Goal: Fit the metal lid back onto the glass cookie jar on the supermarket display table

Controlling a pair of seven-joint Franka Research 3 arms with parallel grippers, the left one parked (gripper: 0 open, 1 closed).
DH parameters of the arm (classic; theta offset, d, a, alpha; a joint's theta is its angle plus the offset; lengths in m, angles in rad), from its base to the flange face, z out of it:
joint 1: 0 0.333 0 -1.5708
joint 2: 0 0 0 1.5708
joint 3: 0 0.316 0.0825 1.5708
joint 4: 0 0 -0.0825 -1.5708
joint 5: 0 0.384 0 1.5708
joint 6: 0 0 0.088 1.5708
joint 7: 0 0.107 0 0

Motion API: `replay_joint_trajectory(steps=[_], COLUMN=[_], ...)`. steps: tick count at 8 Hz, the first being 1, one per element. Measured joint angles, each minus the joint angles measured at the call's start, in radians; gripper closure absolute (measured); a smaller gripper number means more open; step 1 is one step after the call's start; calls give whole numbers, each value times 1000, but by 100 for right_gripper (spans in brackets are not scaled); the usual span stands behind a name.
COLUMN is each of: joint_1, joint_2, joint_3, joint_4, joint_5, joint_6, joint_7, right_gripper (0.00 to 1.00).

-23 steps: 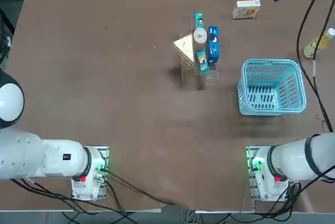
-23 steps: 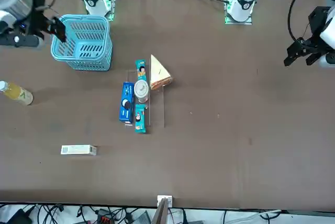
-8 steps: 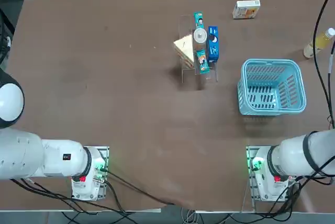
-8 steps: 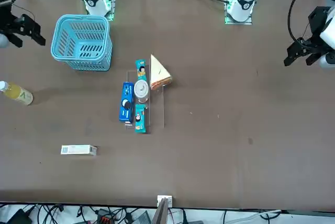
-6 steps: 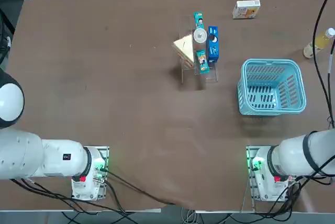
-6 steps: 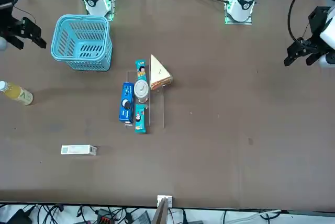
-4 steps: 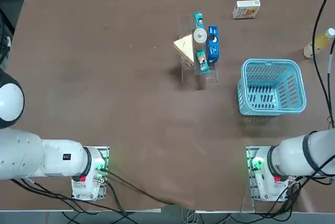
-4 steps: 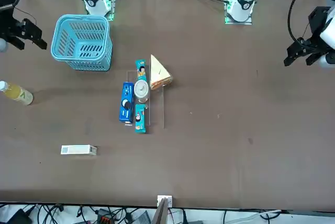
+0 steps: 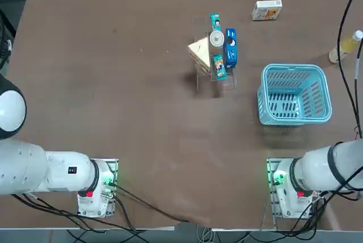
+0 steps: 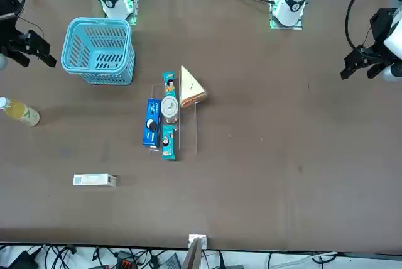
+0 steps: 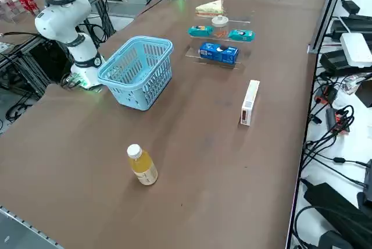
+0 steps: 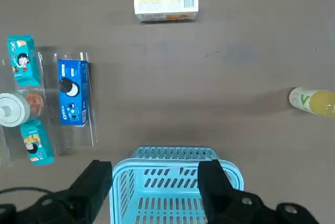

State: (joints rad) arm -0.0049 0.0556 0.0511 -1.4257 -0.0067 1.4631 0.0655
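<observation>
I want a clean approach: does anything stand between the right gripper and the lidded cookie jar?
Nothing visible at the raised right gripper's own height. Lower down, the blue box stands beside the jar on the gripper's side, and the basket probably borders the path.

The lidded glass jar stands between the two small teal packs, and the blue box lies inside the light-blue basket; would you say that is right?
Not quite: the right wrist view shows the blue box outside the basket, beside the jar on the clear stand.
</observation>
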Motion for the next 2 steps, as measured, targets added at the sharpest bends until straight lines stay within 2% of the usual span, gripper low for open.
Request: replay_joint_trajectory(steps=[2], joint_1=[0], joint_2=[4], joint_3=[0], joint_4=[0], joint_5=[-4], joint_6=[10], joint_7=[0], right_gripper=[0])
